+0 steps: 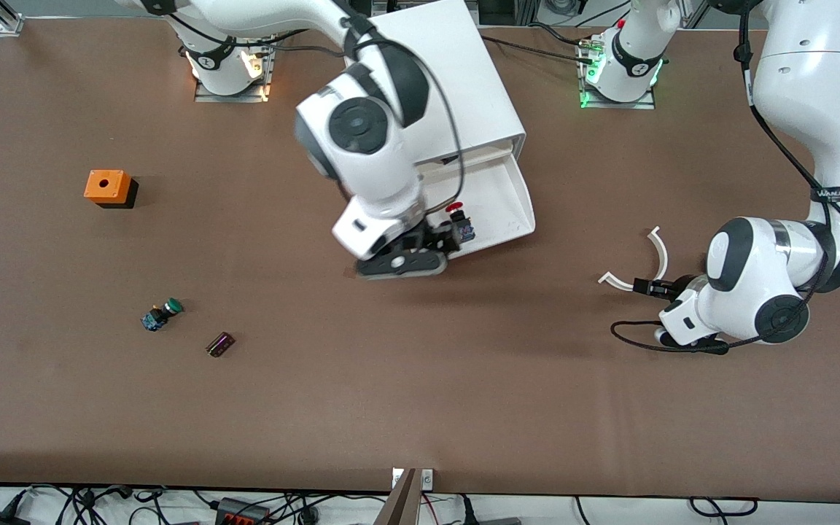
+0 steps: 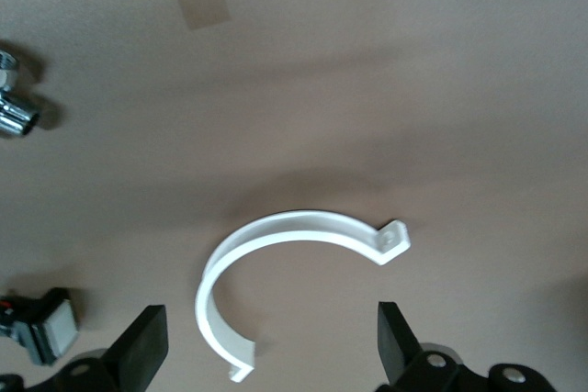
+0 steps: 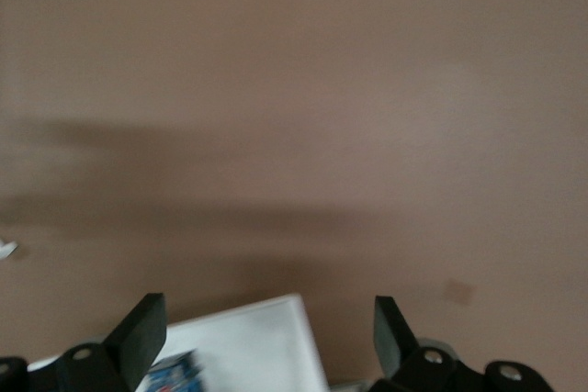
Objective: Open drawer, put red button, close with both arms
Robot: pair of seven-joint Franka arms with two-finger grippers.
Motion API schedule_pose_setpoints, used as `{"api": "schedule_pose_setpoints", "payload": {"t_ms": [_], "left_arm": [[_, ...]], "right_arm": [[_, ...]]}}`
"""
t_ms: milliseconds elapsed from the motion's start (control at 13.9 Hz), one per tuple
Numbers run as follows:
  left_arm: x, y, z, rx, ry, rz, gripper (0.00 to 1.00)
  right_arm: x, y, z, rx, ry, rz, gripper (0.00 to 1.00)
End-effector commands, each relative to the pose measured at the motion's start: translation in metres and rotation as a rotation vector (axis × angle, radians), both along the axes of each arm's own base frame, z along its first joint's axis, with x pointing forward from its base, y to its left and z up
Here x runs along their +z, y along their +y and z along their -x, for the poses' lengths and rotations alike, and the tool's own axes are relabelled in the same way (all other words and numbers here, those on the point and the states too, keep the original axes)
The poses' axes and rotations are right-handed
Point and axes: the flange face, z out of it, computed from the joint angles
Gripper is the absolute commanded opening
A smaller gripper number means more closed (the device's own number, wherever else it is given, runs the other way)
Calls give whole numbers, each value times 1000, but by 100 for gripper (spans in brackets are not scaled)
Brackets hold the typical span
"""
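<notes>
Near the front camera, toward the right arm's end of the table (image 1: 420,408), lie a small dark block (image 1: 220,344) and a green button (image 1: 162,314). Farther up, the left gripper (image 2: 273,341) waits with fingers spread over a white curved clip (image 2: 285,268). The right gripper (image 3: 266,328) is spread over the open drawer (image 1: 511,200), where the red button (image 1: 459,219) sits near the front edge. An orange box (image 1: 107,186) stands well apart.

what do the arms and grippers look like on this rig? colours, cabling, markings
Both arms are glossy white shells with black joint bands and round black joint caps. The right arm carries a thin black cable along its wrist. The left arm has a black cable and a black strap with white lettering. The left gripper and right gripper have flat black fingers.
</notes>
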Motion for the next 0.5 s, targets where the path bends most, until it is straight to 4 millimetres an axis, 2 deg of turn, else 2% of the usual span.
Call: {"api": "schedule_pose_setpoints", "payload": {"t_ms": [0,72,215,359,430], "left_arm": [[13,-48,1,110,-16,-21,100],[16,-69,3,145,-22,-23,100],[20,-115,2,241,-91,-11,100],[24,-157,9,256,-106,-14,100],[27,-166,10,247,-113,-10,100]], "right_arm": [[14,-86,-39,-46,50,40,100],[23,-121,-52,-70,56,50,100],[24,-186,-68,-63,109,97,100],[22,-241,-77,-27,138,145,100],[27,-264,-77,-35,143,143,100]]}}
